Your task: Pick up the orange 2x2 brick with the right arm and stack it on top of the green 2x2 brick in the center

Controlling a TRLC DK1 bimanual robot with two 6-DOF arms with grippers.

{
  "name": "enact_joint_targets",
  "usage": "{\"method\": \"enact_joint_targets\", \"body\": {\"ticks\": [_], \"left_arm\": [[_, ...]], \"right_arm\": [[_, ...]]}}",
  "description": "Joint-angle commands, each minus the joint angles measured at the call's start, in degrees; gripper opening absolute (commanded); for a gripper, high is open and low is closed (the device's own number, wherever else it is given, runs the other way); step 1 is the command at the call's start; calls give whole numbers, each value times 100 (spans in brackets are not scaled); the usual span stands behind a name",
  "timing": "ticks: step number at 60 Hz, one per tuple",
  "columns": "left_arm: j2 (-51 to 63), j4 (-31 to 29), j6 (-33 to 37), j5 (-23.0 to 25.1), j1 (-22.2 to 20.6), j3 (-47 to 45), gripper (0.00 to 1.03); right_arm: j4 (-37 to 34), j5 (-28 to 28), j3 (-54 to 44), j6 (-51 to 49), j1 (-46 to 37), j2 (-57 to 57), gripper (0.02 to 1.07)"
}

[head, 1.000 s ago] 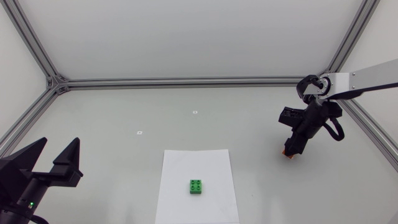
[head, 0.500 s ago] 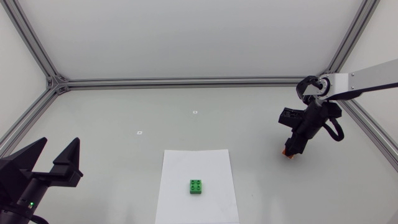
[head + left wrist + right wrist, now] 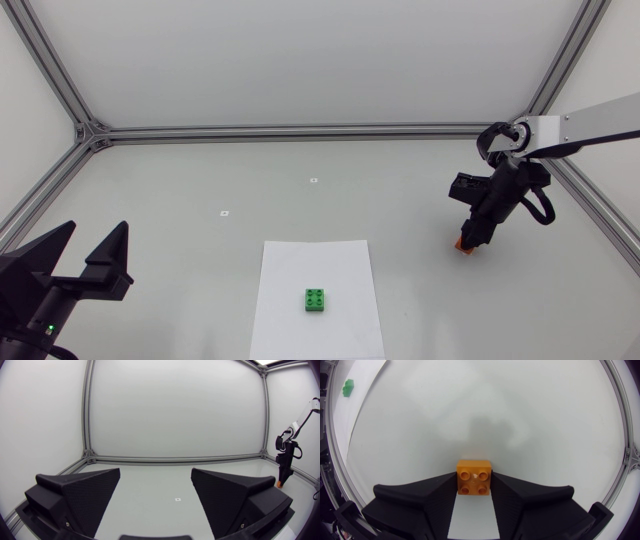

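Note:
The orange 2x2 brick (image 3: 474, 477) sits studs up between the fingertips of my right gripper (image 3: 474, 485), and both fingers press its sides. In the head view only a sliver of the orange brick (image 3: 462, 247) shows under the right gripper (image 3: 467, 240), at the table's right side. The green 2x2 brick (image 3: 316, 300) lies on a white paper sheet (image 3: 340, 268) at the front centre, and shows small and far off as the green brick (image 3: 348, 388) in the right wrist view. My left gripper (image 3: 82, 262) rests open at the front left, nothing between its fingers (image 3: 77, 495).
An aluminium frame (image 3: 290, 131) borders the table at the back and both sides. Two small white markers (image 3: 225, 212) lie on the grey surface behind the paper sheet.

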Motion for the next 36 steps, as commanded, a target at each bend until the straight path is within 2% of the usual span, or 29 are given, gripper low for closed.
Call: {"method": "enact_joint_targets", "body": {"ticks": [1, 25, 36], "left_arm": [[-45, -76, 75, 23, 14, -235, 99], [-45, -76, 75, 23, 14, -235, 99], [-45, -84, 75, 23, 14, -235, 99]], "right_arm": [[-191, -115, 135, -18, -43, -24, 30], [-780, -282, -199, 88, 458, -1483, 8], [-965, -212, -516, 237, 1082, -2169, 8]]}}
